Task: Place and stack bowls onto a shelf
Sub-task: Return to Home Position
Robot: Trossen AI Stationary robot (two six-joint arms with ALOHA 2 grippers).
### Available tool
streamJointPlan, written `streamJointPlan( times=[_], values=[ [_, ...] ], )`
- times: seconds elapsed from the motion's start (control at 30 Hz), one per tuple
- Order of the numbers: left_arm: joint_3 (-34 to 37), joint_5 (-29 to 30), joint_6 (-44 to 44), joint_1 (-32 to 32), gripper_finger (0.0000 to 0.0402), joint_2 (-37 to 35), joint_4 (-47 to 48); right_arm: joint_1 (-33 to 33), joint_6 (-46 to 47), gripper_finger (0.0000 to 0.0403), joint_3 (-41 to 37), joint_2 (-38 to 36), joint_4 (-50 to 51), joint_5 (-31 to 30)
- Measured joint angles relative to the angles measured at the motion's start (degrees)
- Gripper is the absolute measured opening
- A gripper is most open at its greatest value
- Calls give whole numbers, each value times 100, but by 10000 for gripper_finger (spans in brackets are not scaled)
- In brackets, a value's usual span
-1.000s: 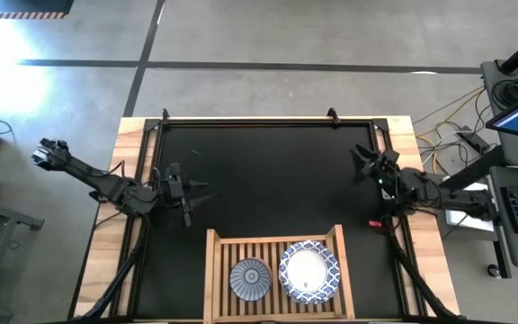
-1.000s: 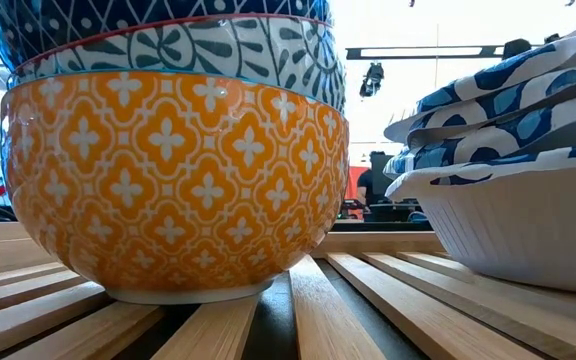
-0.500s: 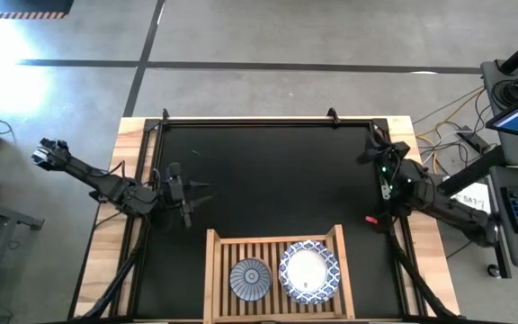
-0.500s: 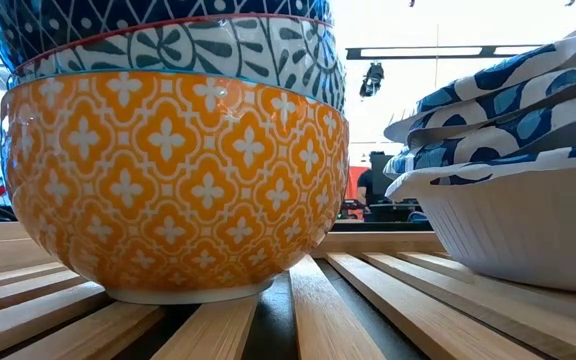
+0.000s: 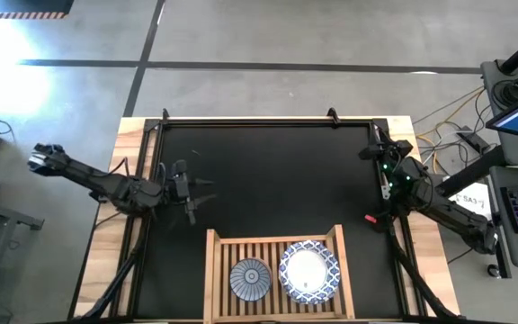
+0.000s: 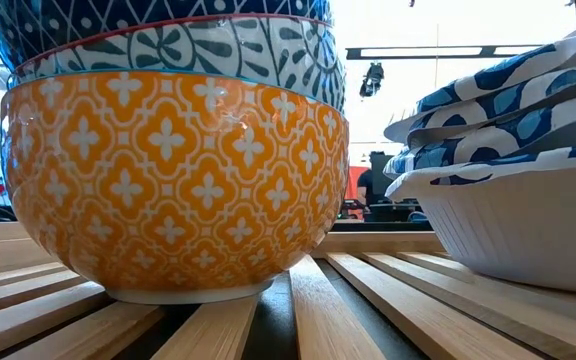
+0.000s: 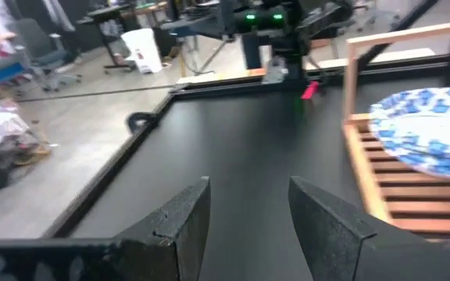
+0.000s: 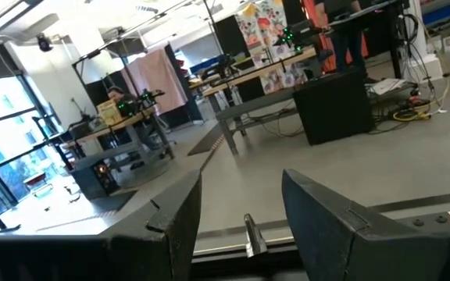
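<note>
As seen from above, the shelf (image 5: 211, 270) lies on the black mat (image 5: 268, 171) at the near edge of the worktop (image 5: 129, 135), about midway across. Both stacks of bowls stand side by side on its slats: the small bowls (image 5: 250, 277) on the left, the large bowls (image 5: 309, 271) on the right. Their rims are close together; whether they touch cannot be told.

At slat level, the yellow bowl (image 6: 178, 180) forms the base of the left stack. A grey-blue patterned bowl (image 6: 198, 48) is nested in it, with a dark blue bowl (image 6: 118, 12) above that, and a thin red rim shows between these two. On the right, the large bowls sit nested one in another, their blue wavy rims layered above a ribbed white wall.

The left pincer (image 5: 201, 196) hangs over the left margin of the mat, well apart from the shelf, and points right across the worktop. Its fingers (image 7: 182, 222) stand apart with only bare mat showing between them.

The right pincer (image 5: 373, 144) is at the far right corner of the mat, pointing toward the far edge and the room beyond. Its fingers (image 8: 180, 211) are likewise spread and hold nothing.
</note>
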State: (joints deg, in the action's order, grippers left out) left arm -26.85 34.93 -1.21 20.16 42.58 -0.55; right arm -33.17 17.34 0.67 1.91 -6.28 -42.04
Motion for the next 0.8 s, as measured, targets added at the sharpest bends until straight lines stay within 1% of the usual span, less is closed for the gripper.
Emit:
streamJointPlan(
  times=[0.07,0.1,0.3,0.43,0.53,0.6,0.67,0.8],
  values=[
    [0,-34,-115,-247,158,52,-62,0,0,169,0,2,5,0],
    [0,-150,-127,-405,158,70,-62,0,0,169,0,2,2,-2],
    [67,-1416,-281,-1609,158,165,-100,0,0,169,0,4,2,-2],
    [250,-1751,-534,-2213,158,49,-132,0,0,169,0,4,4,0],
    [524,-2161,-581,-2562,158,-221,-210,0,0,169,0,4,4,-1],
    [762,-2360,-582,-2739,158,-477,-437,0,0,169,0,4,4,0],
    [1078,-2387,-573,-2839,158,-776,-757,0,0,169,0,4,4,-2],
    [1758,-2362,-572,-2913,158,-1327,-1695,0,0,169,-1,4,4,0]
  ],
)
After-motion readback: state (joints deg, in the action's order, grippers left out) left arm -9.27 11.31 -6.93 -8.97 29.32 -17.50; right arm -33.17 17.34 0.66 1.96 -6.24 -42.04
